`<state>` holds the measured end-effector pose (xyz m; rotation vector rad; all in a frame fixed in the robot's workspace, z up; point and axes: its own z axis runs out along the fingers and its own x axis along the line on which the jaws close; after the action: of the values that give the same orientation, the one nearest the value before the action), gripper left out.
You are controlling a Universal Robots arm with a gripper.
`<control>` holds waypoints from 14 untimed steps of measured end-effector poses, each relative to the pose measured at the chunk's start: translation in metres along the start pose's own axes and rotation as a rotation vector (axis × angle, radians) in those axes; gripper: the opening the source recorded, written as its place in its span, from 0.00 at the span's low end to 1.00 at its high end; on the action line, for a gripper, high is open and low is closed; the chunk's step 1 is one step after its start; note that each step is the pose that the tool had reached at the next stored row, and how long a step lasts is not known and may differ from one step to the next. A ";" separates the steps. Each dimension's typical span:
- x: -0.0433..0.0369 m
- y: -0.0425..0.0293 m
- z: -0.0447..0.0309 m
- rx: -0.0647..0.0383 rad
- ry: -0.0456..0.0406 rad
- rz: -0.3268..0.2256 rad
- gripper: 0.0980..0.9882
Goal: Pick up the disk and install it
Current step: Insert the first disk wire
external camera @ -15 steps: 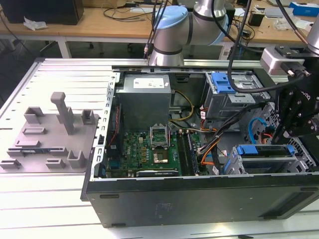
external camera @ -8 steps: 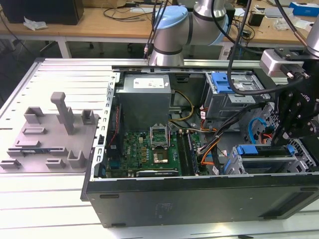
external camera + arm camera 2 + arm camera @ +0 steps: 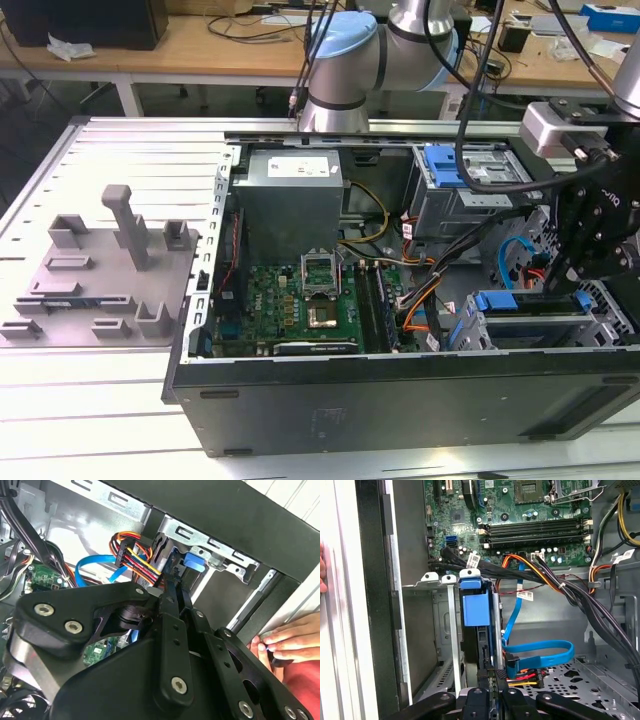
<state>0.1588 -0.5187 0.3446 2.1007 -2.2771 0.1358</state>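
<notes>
Blue-framed, the disk (image 3: 472, 611) stood on edge in the drive cage (image 3: 440, 630) of the computer case (image 3: 400, 385), apparently almost seated. The gripper (image 3: 492, 677) sat at its rear edge, fingers narrow, seemingly pinching its carrier.
</notes>
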 end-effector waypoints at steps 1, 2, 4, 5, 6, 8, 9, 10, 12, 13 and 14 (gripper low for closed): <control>0.0000 0.0000 0.0004 0.000 -0.0001 0.000 0.08; -0.0001 0.0000 0.0008 0.000 0.0000 0.000 0.08; -0.0001 0.0000 0.0014 0.000 0.0001 0.000 0.08; -0.0001 0.0000 0.0016 0.000 0.0001 0.000 0.08; -0.0002 0.0001 0.0020 0.000 0.0001 0.000 0.08; -0.0002 0.0001 0.0024 0.000 0.0000 0.000 0.08; -0.0002 0.0001 0.0027 0.000 0.0000 0.000 0.08; -0.0002 0.0001 0.0029 0.000 0.0001 0.000 0.08; -0.0002 0.0001 0.0035 0.000 0.0001 0.000 0.08; -0.0002 0.0001 0.0036 0.000 0.0001 0.000 0.08; -0.0002 0.0001 0.0037 0.000 0.0002 0.000 0.08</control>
<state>0.1589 -0.5188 0.3409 2.1008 -2.2769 0.1360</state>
